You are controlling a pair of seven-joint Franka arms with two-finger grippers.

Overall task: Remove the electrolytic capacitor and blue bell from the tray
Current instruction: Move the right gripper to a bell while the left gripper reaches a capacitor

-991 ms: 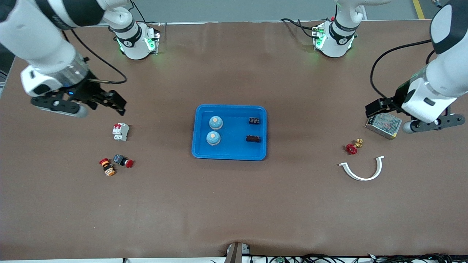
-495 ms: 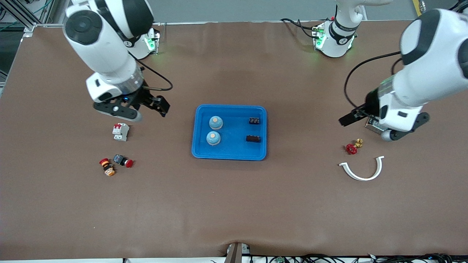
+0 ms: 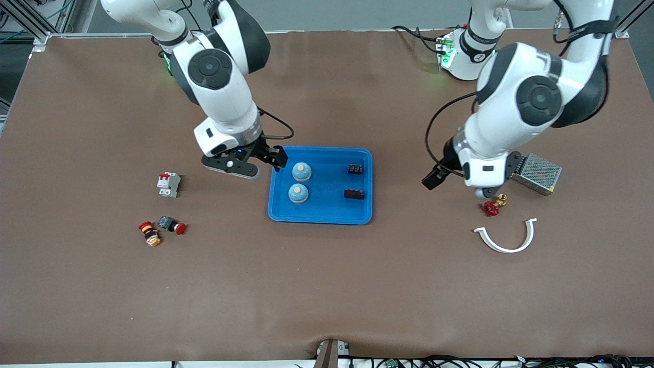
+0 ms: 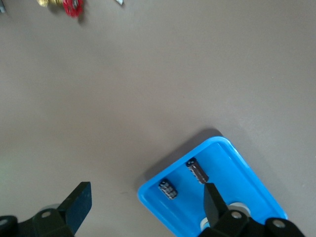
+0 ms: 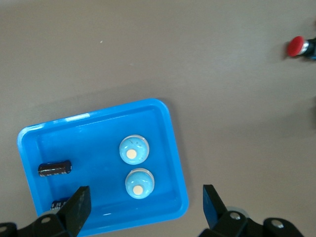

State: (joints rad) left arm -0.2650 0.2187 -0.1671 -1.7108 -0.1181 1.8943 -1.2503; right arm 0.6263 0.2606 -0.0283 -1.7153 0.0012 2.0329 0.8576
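Front view, blue tray (image 3: pixel 321 217) mid-table holding two bells (image 3: pixel 301 171) and two capacitors (image 3: pixel 354 193), right gripper (image 3: pixel 255 164) open over tray edge, left gripper (image 3: pixel 449 179) open beside tray, both empty

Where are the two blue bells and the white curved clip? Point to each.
Bell farther from the camera (image 3: pixel 301 171): front view, on its tan button.
Bell nearer the camera (image 3: pixel 298 193): front view, on its dome top.
White curved clip (image 3: pixel 507 249): front view, on the arc's middle.
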